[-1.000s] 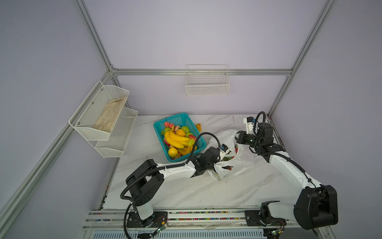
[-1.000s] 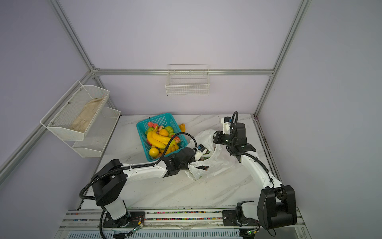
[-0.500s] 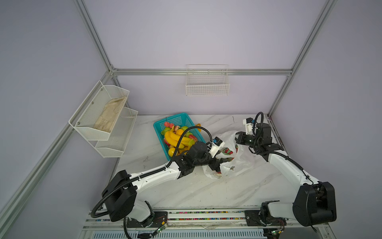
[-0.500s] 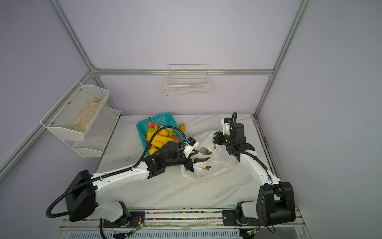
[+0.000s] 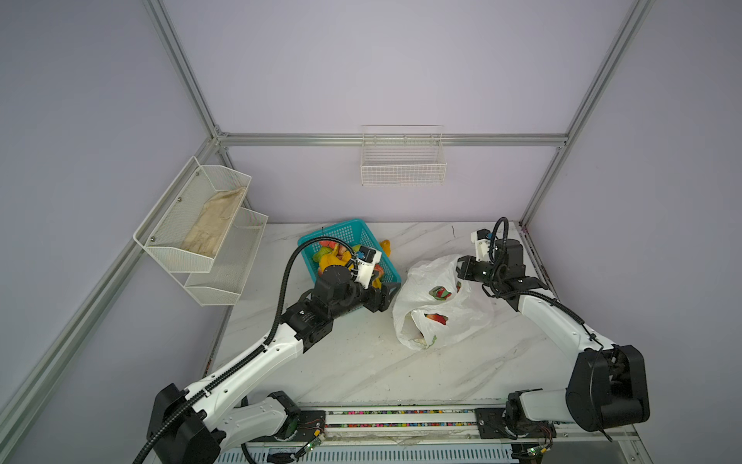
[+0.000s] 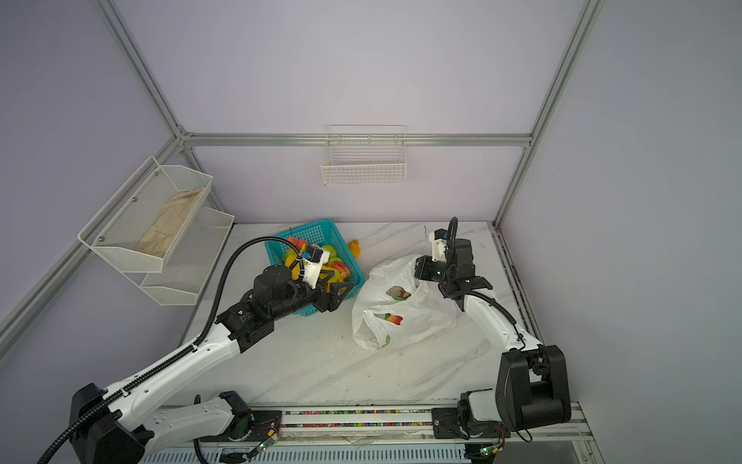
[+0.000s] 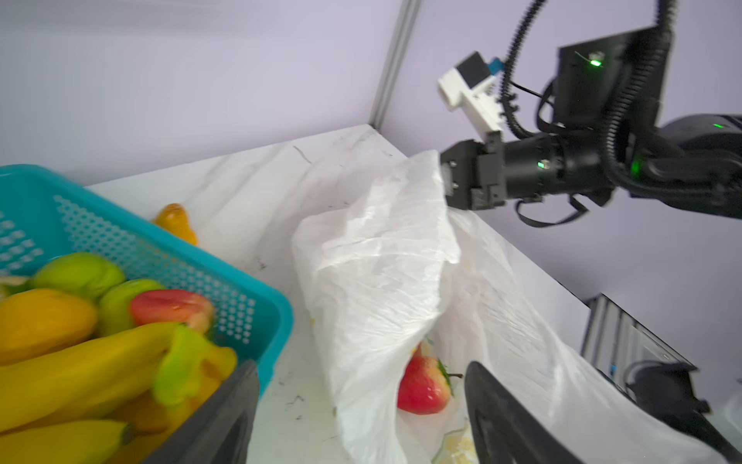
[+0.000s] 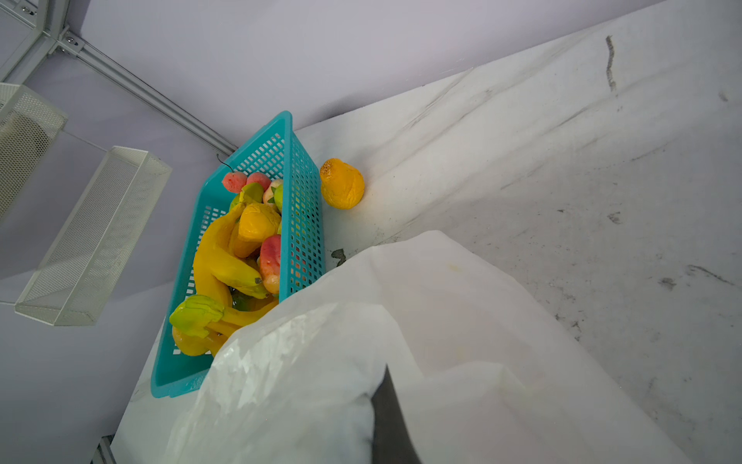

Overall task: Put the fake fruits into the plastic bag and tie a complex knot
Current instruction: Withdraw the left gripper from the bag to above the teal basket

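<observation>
Loading step, I'd say, w/ plenty left to move and no tying begun. The left gripper (image 7: 361,366) hangs empty, its fingers (image 7: 225,413) spread wide w/ nothing between them. The teal basket (image 7: 257,305) sits just beside one finger, its near corner almost under that tip. The mouth of the plastic bag (image 7: 373,281) lies straight ahead, closer to the other finger.

The right gripper (image 7: 446,180) is clamped on the bag's upper rim, lifting it so the opening gapes toward the left fingers. In the right wrist view only one dark finger (image 8: 389,418) shows, w/ film bunched around it.

Most fake fruits (image 7: 80,361) sit piled in the basket: bananas, green ones, a red one. One red fruit (image 7: 423,385) lies inside the bag, just past the left fingertips. An orange fruit (image 8: 341,184) sits loose on the table (image 5: 361,361), touching or nearly touching the basket's far wall and well apart from both pairs of fingers.

Next, probably: turn the left fingers back over the pile, drop onto one piece and close. The bananas are long, glossy and tangled, so a grip across the middle seems safest. The right pinch must hold the rim up meanwhile, or the mouth will sag shut.
</observation>
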`<action>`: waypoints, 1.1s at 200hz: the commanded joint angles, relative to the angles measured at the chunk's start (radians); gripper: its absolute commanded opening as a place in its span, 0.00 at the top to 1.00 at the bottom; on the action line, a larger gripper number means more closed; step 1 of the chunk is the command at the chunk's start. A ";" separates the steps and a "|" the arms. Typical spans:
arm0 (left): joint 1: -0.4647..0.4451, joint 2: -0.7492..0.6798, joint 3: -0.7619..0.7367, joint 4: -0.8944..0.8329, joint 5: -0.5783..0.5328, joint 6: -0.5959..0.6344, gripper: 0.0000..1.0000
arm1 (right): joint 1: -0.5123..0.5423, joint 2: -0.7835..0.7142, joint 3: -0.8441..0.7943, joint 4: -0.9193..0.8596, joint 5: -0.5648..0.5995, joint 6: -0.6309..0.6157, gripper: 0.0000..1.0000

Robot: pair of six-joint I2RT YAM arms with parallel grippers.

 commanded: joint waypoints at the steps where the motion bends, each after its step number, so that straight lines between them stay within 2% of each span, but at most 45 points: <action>1: 0.072 -0.050 -0.014 -0.175 -0.203 -0.063 0.21 | -0.001 0.001 0.028 0.014 0.018 -0.025 1.00; 15: 0.118 -0.050 0.020 -0.286 -0.267 -0.048 0.20 | -0.002 -0.003 0.021 0.020 0.018 -0.027 1.00; 46: 0.167 0.013 0.105 -0.449 -0.314 0.019 0.18 | -0.001 -0.001 0.019 0.024 0.015 -0.030 1.00; 136: 0.209 0.377 0.350 -0.619 -0.396 0.146 0.23 | -0.001 -0.034 -0.008 0.041 -0.014 -0.039 1.00; 220: 0.251 0.533 0.453 -0.693 -0.305 0.207 0.21 | -0.001 -0.031 -0.011 0.040 -0.006 -0.044 1.00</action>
